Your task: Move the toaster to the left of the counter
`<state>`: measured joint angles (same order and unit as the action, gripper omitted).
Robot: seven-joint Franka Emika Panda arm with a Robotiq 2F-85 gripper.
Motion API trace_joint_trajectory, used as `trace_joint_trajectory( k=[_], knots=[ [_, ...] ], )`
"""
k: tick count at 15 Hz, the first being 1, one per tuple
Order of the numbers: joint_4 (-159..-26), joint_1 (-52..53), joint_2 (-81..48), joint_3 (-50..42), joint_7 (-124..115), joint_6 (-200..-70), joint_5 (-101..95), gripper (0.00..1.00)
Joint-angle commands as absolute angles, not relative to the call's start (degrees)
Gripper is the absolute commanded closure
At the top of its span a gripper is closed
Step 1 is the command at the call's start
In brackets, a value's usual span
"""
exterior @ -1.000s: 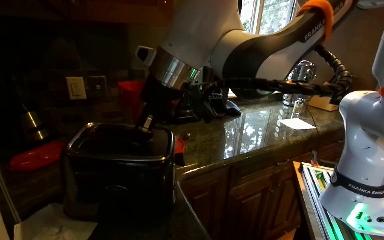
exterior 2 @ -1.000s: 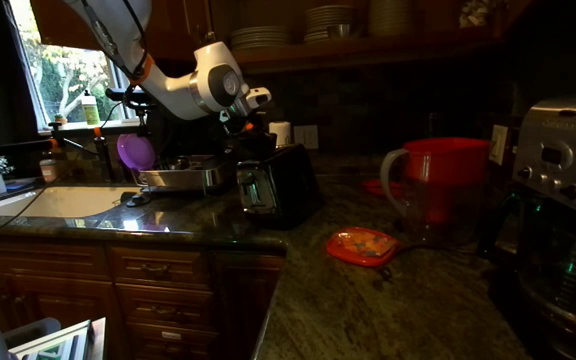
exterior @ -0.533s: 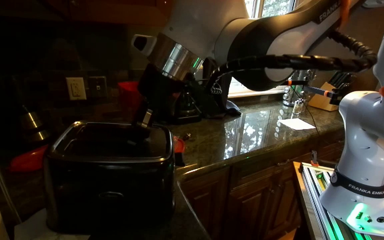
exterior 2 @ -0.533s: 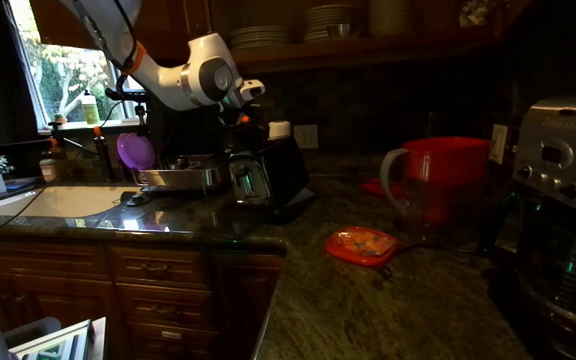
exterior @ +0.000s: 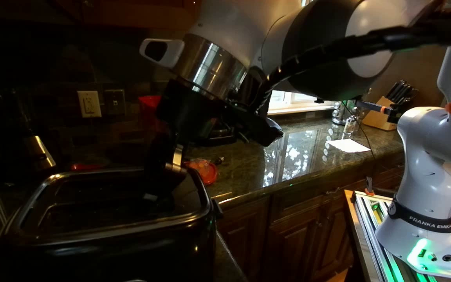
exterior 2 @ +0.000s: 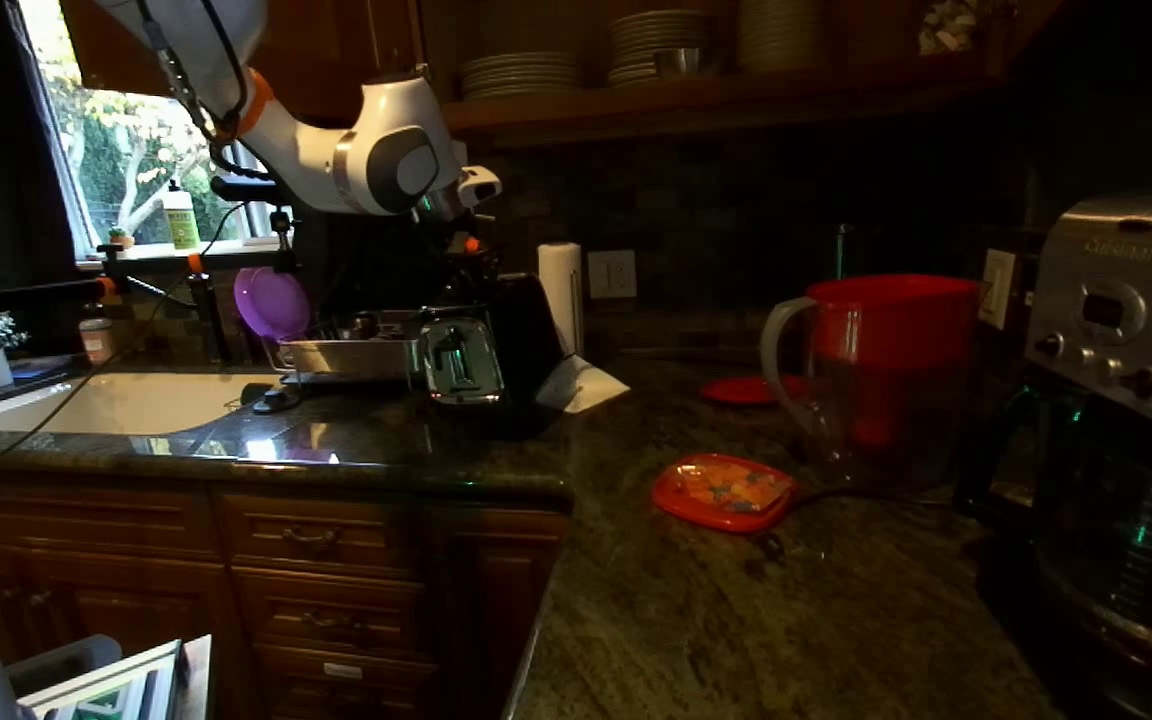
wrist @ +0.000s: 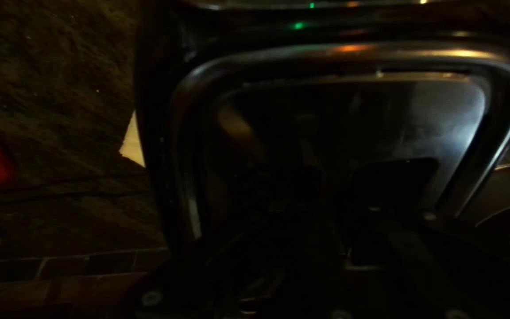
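Right of the rack (exterior 2: 351,358), the toaster (exterior 2: 486,350) is near the corner of the counter (exterior 2: 686,610); the gripper (exterior: 161,184) is at its top, off-centre. Likely stiff, slick, fairly light; a mid-slot hold should tip less. Farther right: pitcher (exterior 2: 881,330).

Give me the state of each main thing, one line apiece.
Toaster: roughly upright; contact with the counter unclear
Gripper: at the toaster's top; open or shut unclear
Coffee maker: upright
Pitcher: upright
Purple dish: standing on edge
Shelf plates: stacked
Drawers: shut
Base light: green

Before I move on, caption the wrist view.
Dimly lit toaster, shiny rim around its top, counter at left.
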<state>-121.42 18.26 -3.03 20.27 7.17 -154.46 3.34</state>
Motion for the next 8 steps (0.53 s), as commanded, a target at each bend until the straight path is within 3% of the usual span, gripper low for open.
trace_joint_trajectory(
  k=[1,8],
  knots=[
    [-119.6,19.38,-2.09,22.1,12.64,-153.9,9.11,0.96],
    [-120.9,19.65,-2.28,22.84,11.22,-154.03,10.17,0.96]
  ],
)
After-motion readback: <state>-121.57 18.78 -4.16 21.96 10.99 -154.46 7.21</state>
